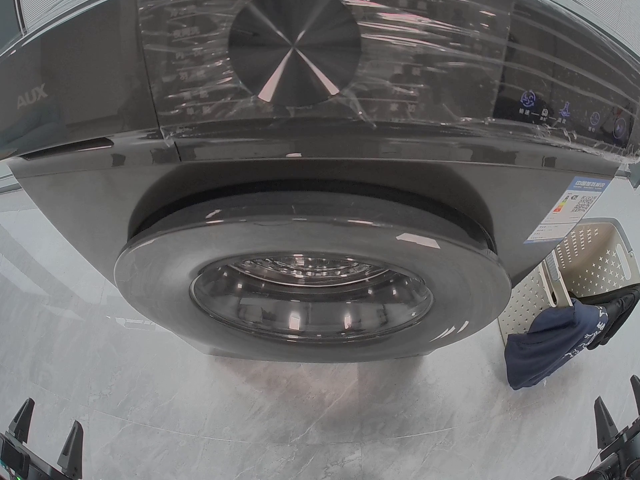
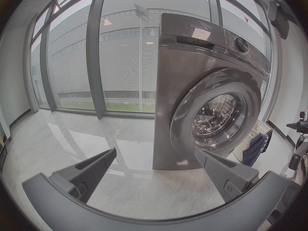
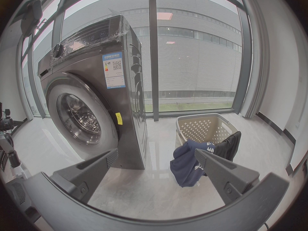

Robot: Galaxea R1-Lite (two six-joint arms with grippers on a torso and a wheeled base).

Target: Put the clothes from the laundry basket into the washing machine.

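Grey washing machine (image 1: 313,168) dead ahead in head view, round door (image 1: 312,295) shut. That blocks loading; I reckon it must open first. Laundry basket (image 1: 597,248) on floor, on my right of machine. Navy garment (image 1: 550,345) draped over its rim, black garment (image 1: 620,311) touching beside it. Soft, light, floppy stuff, I'd say; best pinch bunched fold at rim. Left wrist view: left gripper (image 2: 154,151) jaws spread, nothing held, facing machine. Right wrist view: right gripper (image 3: 155,151) jaws spread, nothing held, basket near ahead.
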